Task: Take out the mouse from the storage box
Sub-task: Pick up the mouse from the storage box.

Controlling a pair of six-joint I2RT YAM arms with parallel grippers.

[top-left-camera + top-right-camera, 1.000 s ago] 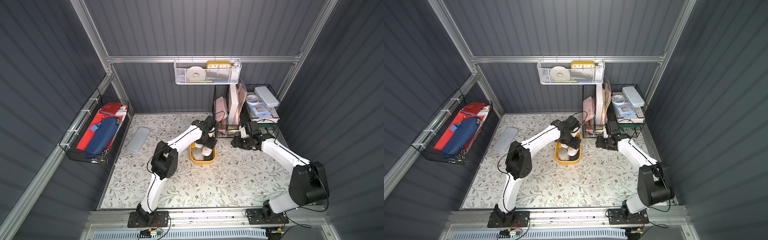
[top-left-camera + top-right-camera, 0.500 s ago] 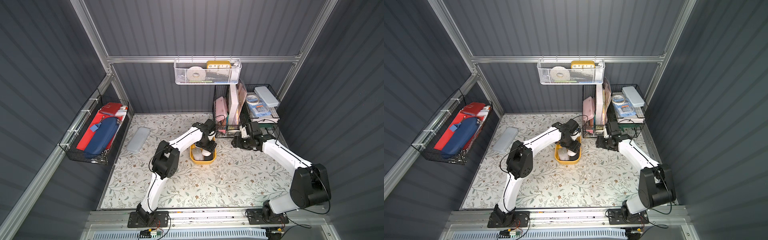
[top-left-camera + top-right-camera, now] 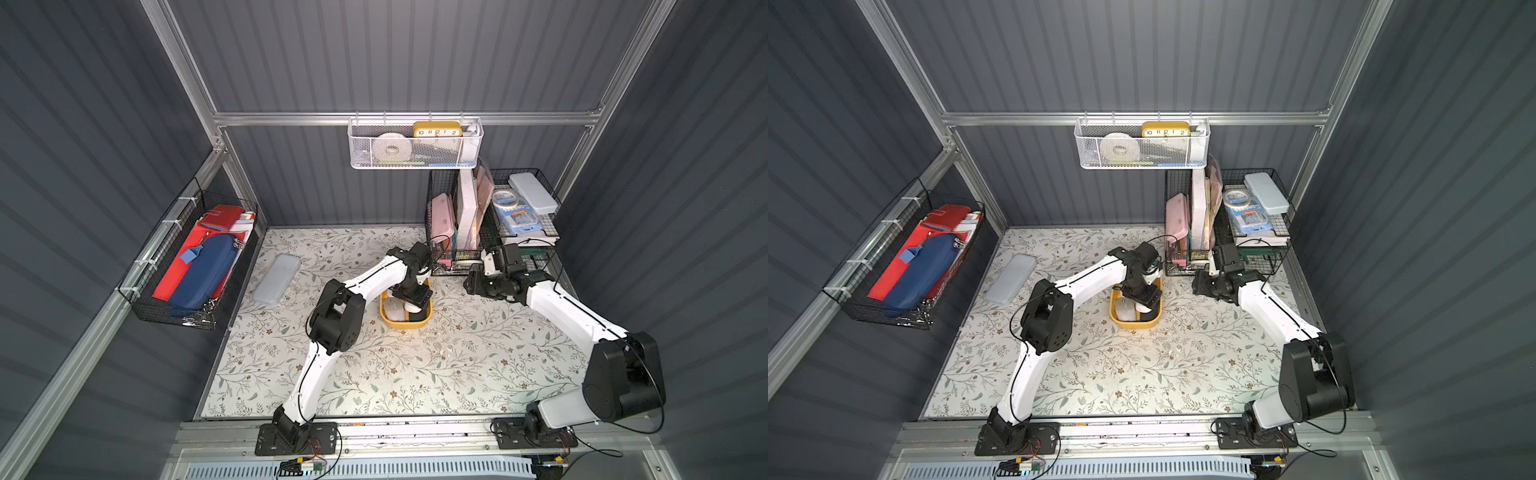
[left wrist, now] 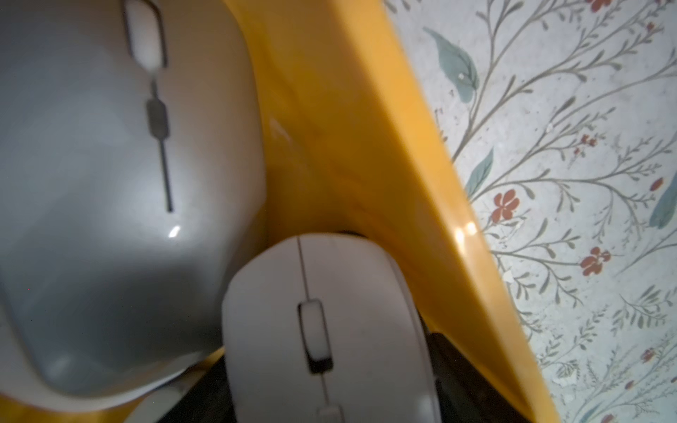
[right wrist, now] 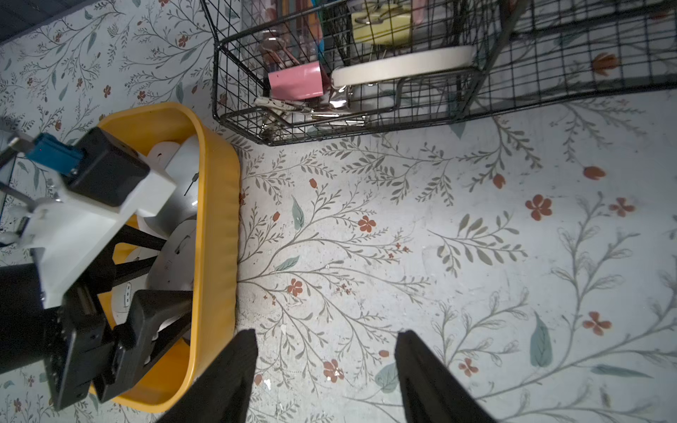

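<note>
The mustard-yellow storage box stands mid-floor. It holds a grey mouse and a smaller white mouse. My left gripper reaches down into the box. Its black fingers stand on both sides of the white mouse, not yet shut on it. In the right wrist view the white mouse sits tilted between those fingers, close to the box wall. My right gripper hovers open over bare floor just right of the box.
A black wire basket full of cases and clips stands just behind the box and my right gripper. A white mesh basket hangs on the back rail. A grey case lies at the left, below a wall basket.
My left gripper has sunk a little deeper into the box and its jaws are still open around the white mouse. The right arm has barely moved.
</note>
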